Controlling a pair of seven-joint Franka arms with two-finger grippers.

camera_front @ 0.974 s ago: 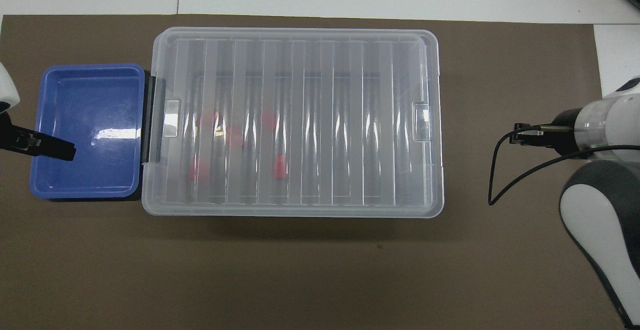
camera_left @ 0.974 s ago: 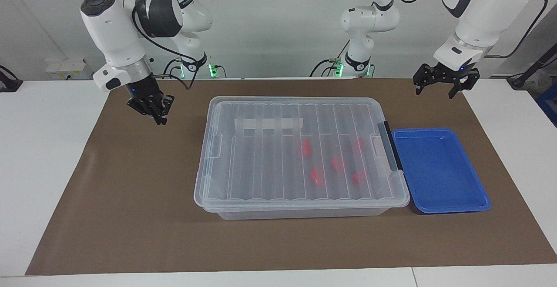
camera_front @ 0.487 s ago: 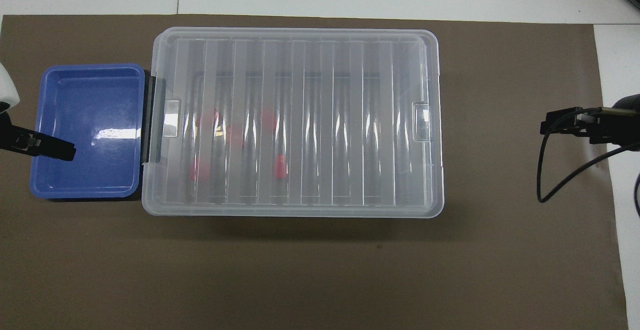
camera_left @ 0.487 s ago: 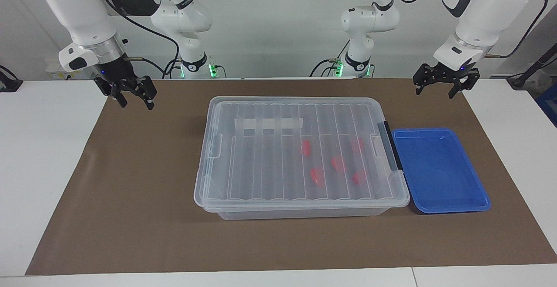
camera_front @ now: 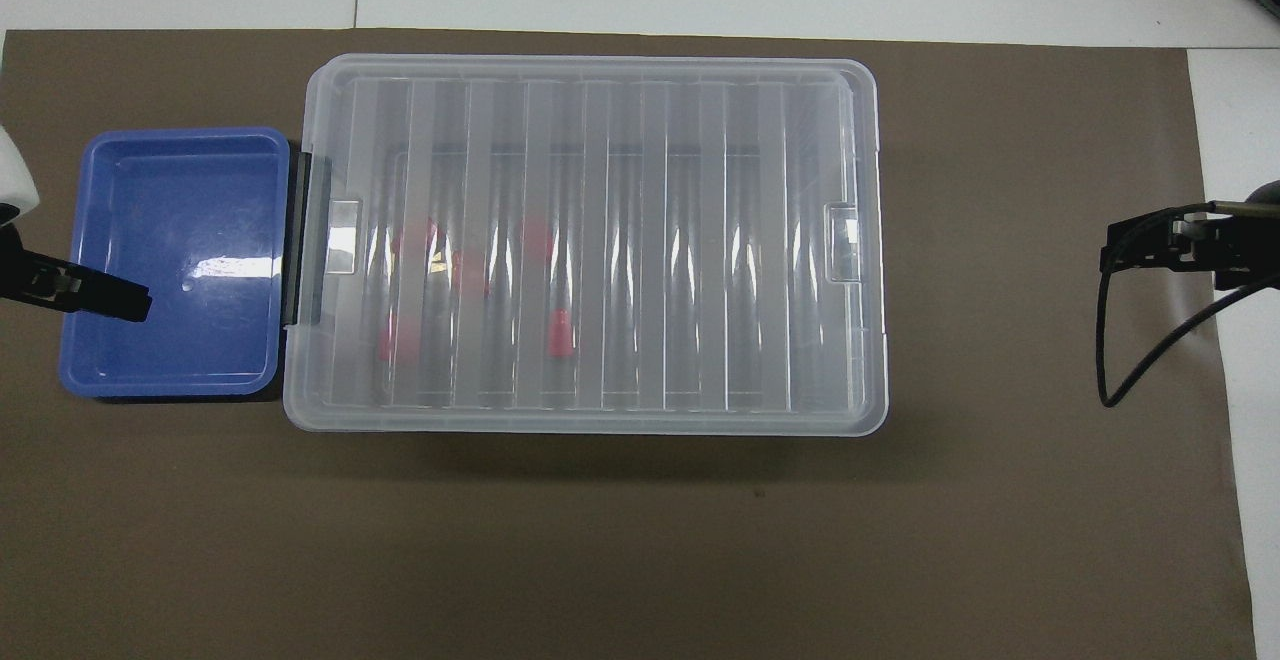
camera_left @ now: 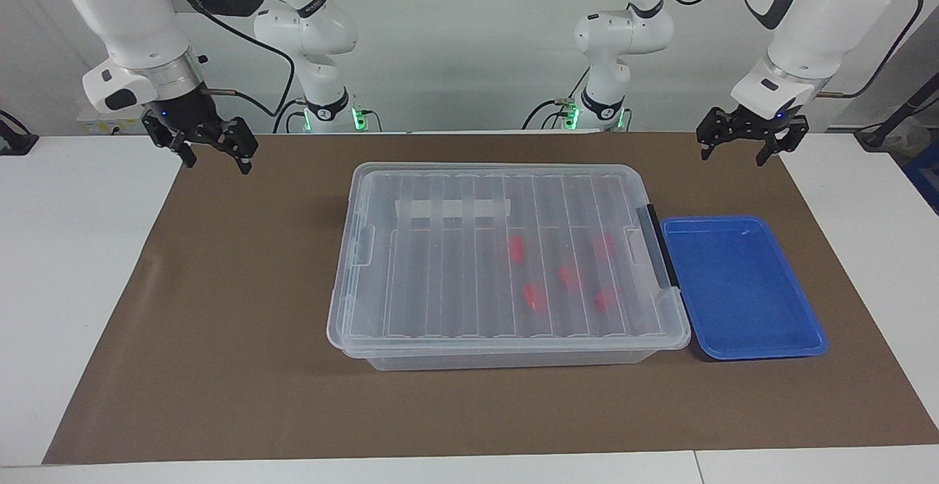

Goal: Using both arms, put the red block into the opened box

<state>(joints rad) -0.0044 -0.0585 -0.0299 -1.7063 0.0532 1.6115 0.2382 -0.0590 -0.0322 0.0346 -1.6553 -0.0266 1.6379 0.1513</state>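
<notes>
The clear box (camera_left: 440,341) stands mid-mat with its ribbed lid lying shut on it (camera_front: 590,68). Through the lid several red blocks show, one of them (camera_left: 516,249) near the middle and another (camera_front: 560,332) nearer the robots; all sit in the half toward the left arm's end. My right gripper (camera_left: 218,164) hangs open and empty above the mat's corner at the right arm's end, well clear of the box. Also open and empty, my left gripper (camera_left: 733,158) waits over the mat's corner at the left arm's end. One of its fingers (camera_front: 100,295) reaches over the blue tray's edge.
A blue tray (camera_left: 741,286) with nothing in it lies against the box's black handle (camera_left: 659,253) at the left arm's end (camera_front: 170,200). Brown mat (camera_left: 220,337) covers the table around the box. The right arm's wrist cable (camera_front: 1110,380) loops over the mat's edge.
The right gripper rose from beside the box, swung back toward the right arm's corner of the mat and opened. The left arm, box and blocks stayed put.
</notes>
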